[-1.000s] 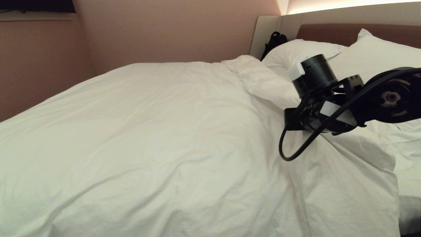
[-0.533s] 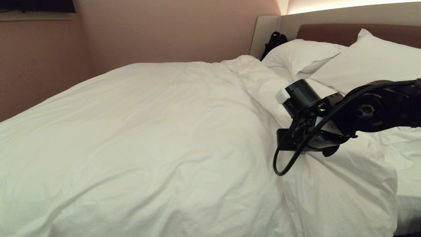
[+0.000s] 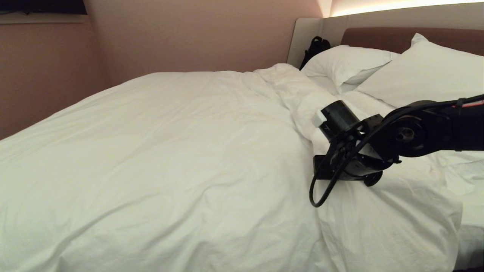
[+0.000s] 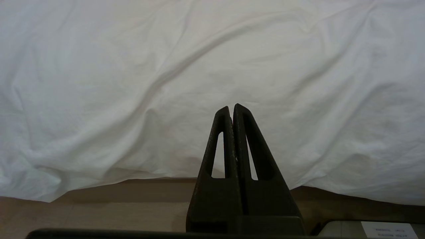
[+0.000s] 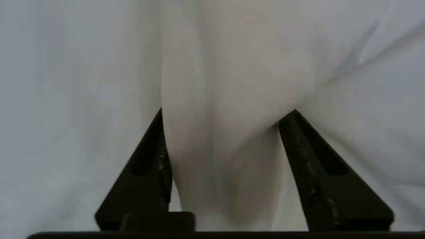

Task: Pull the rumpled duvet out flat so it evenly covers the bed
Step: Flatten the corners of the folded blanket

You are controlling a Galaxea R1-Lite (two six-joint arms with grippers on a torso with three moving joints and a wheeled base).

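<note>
A white duvet [image 3: 181, 158] fills most of the frame, spread over the bed [image 3: 469, 241], with a bunched ridge at centre right below two pillows [image 3: 423, 71]. The right gripper [image 5: 225, 116] sits low on that ridge, fingers spread with a fold of cloth standing between them, seemingly not pinched. The left gripper [image 4: 231, 111] is clenched empty at the duvet's hanging edge. Judged step: regrasping; next, close on the fold and draw it toward the pillows.
</note>
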